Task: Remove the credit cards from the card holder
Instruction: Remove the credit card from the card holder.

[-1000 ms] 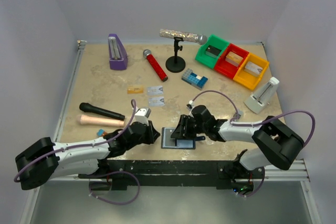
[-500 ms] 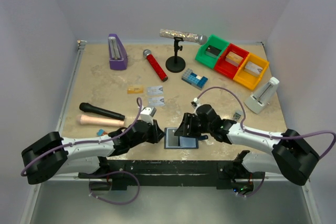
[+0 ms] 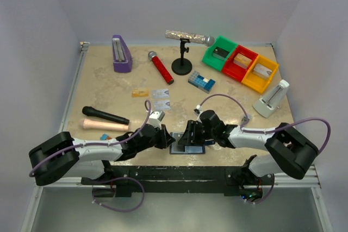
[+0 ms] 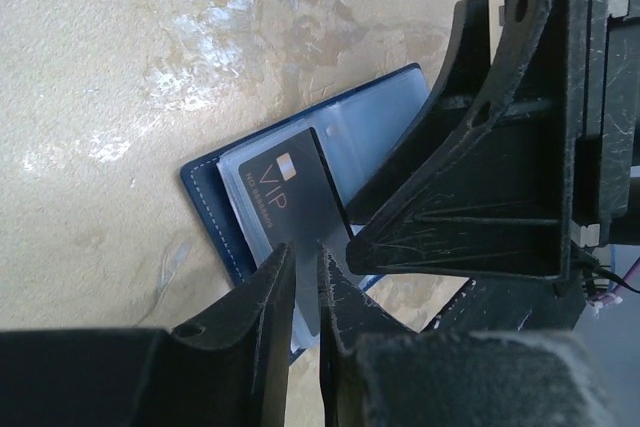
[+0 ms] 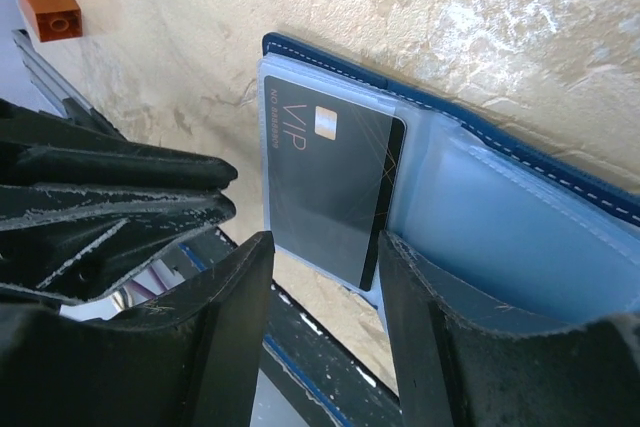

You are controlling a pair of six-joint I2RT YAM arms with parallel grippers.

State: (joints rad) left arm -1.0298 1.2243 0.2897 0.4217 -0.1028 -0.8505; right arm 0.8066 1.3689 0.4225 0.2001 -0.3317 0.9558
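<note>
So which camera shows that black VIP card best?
The right wrist view: the black VIP card shows almost whole in the card holder. In the left wrist view pincer fingers hide its lower end; the top view shows only a tiny dark patch.

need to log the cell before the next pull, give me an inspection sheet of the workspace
surface: beige marbled table, no spills seen
job's things: card holder open flat near the front edge, black card sticking out of its pocket; three loose cards farther back
clutter: microphones, purple case, brick block, three coloured bins, white stand
grippers: left gripper fingers nearly together at the holder's edge, grip unclear; right gripper open, fingers astride the black card
cables: purple cables looped above both arms, no snag seen
surroundings: plain white walls
</note>
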